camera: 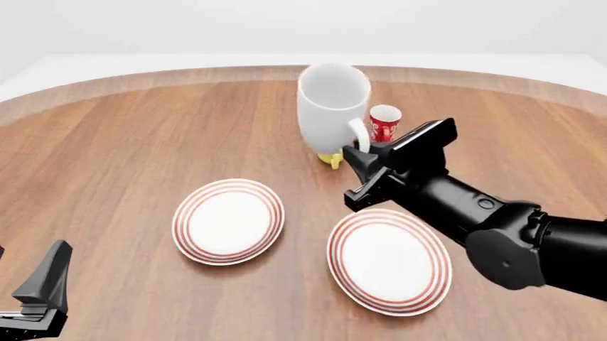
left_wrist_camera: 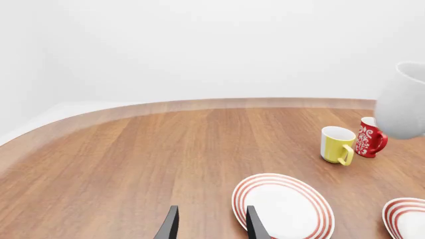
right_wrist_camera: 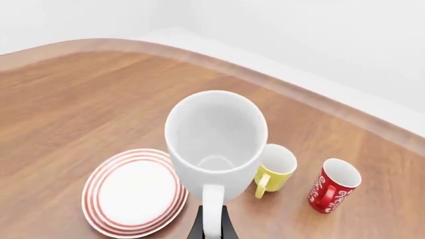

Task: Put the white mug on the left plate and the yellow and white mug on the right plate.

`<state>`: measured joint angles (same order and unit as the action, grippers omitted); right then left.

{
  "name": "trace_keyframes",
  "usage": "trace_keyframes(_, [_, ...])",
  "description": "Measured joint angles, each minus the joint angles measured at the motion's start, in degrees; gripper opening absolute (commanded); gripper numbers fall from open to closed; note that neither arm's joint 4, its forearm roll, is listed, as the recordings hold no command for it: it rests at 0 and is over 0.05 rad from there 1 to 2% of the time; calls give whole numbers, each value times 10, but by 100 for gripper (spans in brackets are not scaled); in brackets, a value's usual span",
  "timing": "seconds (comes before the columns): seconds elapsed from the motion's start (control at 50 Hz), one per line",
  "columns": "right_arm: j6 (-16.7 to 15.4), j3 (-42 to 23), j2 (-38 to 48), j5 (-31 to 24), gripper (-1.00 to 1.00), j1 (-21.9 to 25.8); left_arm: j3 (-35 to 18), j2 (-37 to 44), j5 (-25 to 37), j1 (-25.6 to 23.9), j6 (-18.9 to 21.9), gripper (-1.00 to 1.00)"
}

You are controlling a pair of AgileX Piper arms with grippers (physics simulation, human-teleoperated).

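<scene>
While the right gripper [camera: 359, 158] is clenched on the handle of the white mug [camera: 332, 106], the mug hangs upright above the tabletop [camera: 114, 142], clear of the wood, mouth up. In the front view it sits at about 12 o'clock from the two plates, between their far rims and the tabletop's far edge. The yellow and white mug [right_wrist_camera: 273, 169] stands just behind it, mostly hidden in the front view; a red cup [camera: 384, 122] stands at its 3 o'clock, apart from it. Left plate [camera: 227, 221] and right plate [camera: 389, 260] lie flat, near each other, rims not touching, both bare. Left gripper [left_wrist_camera: 209, 224] hangs released between 8 and 9 o'clock of the left plate, fingers apart, holding nothing. Open wood runs from 9 to 11 o'clock of the left plate, out to the curved edge.
</scene>
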<state>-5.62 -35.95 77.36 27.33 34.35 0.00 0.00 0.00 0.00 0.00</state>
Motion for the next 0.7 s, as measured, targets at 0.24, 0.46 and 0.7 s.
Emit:
trace_keyframes(0.24, [3, -17, 22, 1, -100, 21, 0, 0, 0, 0, 0, 100])
trace_keyframes(0.46, [9, -33, 50, 4, -100, 40, 0, 0, 0, 0, 0, 100])
trace_keyframes(0.7, [17, -50, 82, 8, -100, 59, 0, 0, 0, 0, 0, 100])
